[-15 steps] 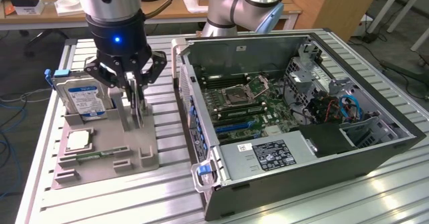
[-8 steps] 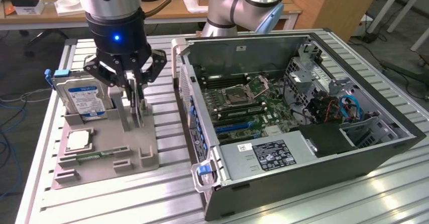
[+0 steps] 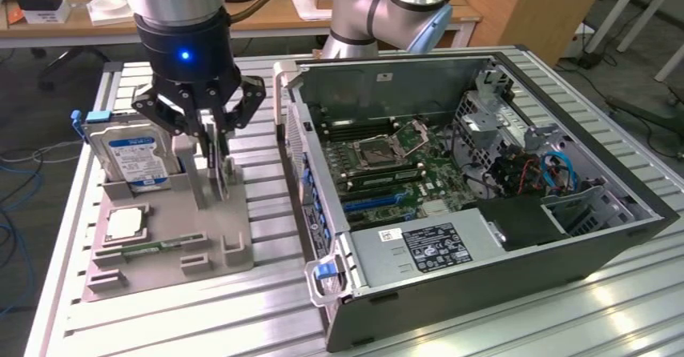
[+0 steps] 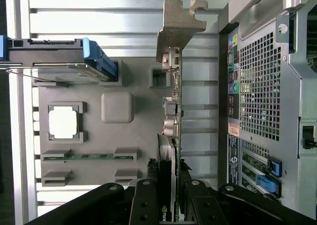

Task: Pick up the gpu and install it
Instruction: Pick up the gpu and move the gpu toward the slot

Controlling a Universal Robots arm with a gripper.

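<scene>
Gripper (image 3: 214, 142) partway closed, pinching thin dark circuit card with silvery bracket (image 4: 173, 121) by its top edge; grey plastic tray (image 3: 227, 254) stands it upright so you can reach.

Hard drive (image 3: 130, 155) upright in grey tray (image 3: 227, 249), CPU chip (image 3: 125, 223), memory stick (image 3: 150, 250), slatted metal table (image 3: 214, 313)

My tool (image 4: 168, 173) is matt black, kinda satin. The gpu (image 4: 173, 121) is a dark matt board with a dull bare-metal bracket (image 4: 179, 22). The holder (image 3: 219, 245) is smooth matt grey plastic. The worktop (image 3: 214, 317) is ribbed aluminium with a soft sheen, and the hard drive (image 3: 128, 153) casing is shiny metal.
</scene>
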